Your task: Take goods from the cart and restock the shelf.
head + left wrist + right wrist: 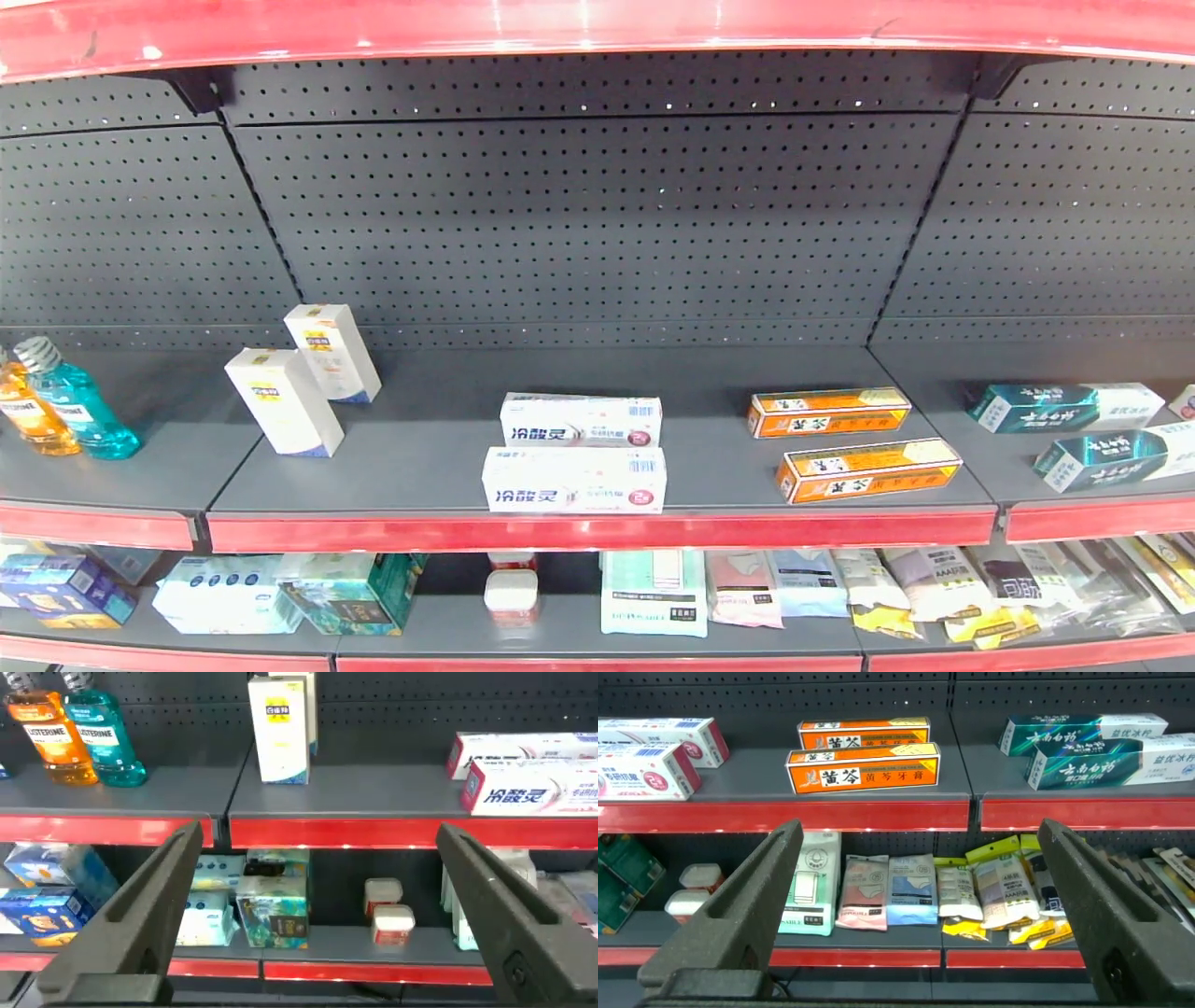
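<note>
Shelf [597, 411] spans mid-frame in the head view and is thinly stocked. Upright white cartons [285, 401] stand left of centre, white toothpaste boxes [574, 479] lie flat at centre near the front lip, orange boxes [868, 469] are right of centre, teal boxes [1064, 406] are at the far right, and mouthwash bottles [79, 401] are at the far left. Soft packets [747, 588] lie on the tier below. Handling estimate for goods of this kind: the cartons are light, stiff along their length, thin-walled and glossy, so they are likely to dent or slip under a hard squeeze. The best hold is probably across the narrow width near mid-length, with moderate force. The bottles are judged heavier, smooth and rounded; grip them at the body, not the cap. Left gripper [318, 840]: fingers spread wide with nothing between them, held level and pointed at the shelf front. Right gripper [920, 831]: likewise spread and empty, level and facing the shelf front. Neither touches any stock.
</note>
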